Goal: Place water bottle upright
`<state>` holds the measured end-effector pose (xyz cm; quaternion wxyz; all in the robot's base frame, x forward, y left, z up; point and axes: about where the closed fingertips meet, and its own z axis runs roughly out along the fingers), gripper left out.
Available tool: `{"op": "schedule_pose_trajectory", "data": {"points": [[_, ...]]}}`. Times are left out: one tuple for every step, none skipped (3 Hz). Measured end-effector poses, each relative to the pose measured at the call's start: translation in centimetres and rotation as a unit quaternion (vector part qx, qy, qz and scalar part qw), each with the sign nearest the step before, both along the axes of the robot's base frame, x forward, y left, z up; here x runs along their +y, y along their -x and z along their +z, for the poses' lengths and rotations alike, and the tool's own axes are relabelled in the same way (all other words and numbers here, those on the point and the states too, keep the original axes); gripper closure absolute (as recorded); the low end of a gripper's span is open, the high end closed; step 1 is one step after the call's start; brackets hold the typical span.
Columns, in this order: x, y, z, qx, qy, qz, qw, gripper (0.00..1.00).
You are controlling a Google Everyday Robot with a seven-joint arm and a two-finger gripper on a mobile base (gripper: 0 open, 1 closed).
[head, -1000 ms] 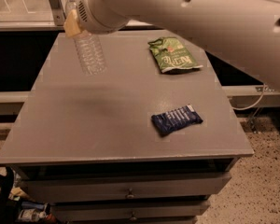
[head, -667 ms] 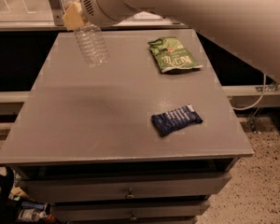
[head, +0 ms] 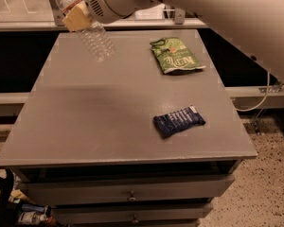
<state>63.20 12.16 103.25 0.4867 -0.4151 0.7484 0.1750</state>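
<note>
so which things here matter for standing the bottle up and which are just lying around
For the job: water bottle, held tilted over the far left of the table; gripper, closed on it.
Just lying about: green snack bag; dark blue packet.

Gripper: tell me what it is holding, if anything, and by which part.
The gripper, above the far left corner of the table, holds the water bottle by its upper part, near the shoulder; the ribbed body slants down below it.
</note>
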Motion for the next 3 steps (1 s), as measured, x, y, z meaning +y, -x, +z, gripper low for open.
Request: {"op": "schedule_pose_trajectory", "data": {"points": [[0.1,0.1,0.1,-0.017,0.014,0.011,0.9997,1.00],[0.3,-0.4,0.6,-0.009,-0.029,0.017,0.9994,1.00],[-0.1,-1.9,1.2,-0.019,-0.104,0.045,0.9934,1.00]]}}
